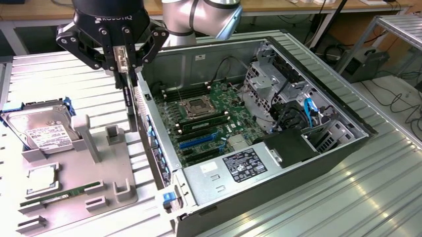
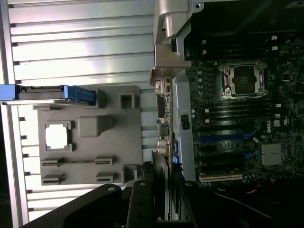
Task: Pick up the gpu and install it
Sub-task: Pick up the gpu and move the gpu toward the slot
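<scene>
Ribbed metal tabletop [image 1: 329,207], desks and cables in the bkgd. An open PC case [image 1: 359,129] lies on its side w/ the motherboard [image 1: 211,123] facing up. On the exterior view's left sits a grey fixture tray [image 1: 99,173] w/ a hard drive [image 1: 46,131], a CPU [image 1: 43,178] and a green RAM stick [image 1: 63,193]. The end effector [image 1: 124,61] is clamped on the gpu [image 1: 130,103], gripping near the metal bracket end. The card hangs upright and edge-on, just beside the case's near wall, on the tray side, not in any motherboard slot. Its lower edge hangs clear of the tray.
</scene>
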### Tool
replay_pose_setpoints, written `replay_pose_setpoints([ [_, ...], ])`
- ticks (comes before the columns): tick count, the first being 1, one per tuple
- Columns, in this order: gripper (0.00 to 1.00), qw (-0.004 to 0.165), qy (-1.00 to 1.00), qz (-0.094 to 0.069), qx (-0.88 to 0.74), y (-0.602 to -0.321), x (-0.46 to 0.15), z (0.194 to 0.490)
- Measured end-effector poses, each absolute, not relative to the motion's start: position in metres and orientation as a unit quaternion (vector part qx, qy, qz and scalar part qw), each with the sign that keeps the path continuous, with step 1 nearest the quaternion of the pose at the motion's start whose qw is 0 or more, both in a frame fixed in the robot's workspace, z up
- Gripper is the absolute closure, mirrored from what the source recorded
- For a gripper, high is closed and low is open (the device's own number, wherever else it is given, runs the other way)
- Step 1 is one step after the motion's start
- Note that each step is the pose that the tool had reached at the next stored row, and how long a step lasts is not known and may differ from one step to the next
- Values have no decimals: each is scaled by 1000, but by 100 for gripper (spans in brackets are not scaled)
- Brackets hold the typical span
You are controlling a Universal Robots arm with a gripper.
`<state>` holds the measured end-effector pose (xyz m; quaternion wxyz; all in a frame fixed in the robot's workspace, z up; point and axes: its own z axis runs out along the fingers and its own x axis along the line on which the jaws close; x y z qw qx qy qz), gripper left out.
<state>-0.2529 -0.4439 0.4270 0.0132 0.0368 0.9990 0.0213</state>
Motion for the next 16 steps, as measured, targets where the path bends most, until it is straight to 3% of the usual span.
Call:
replay_pose_setpoints([
  [16, 74, 13, 999, 21, 37, -444, -243, 427],
])
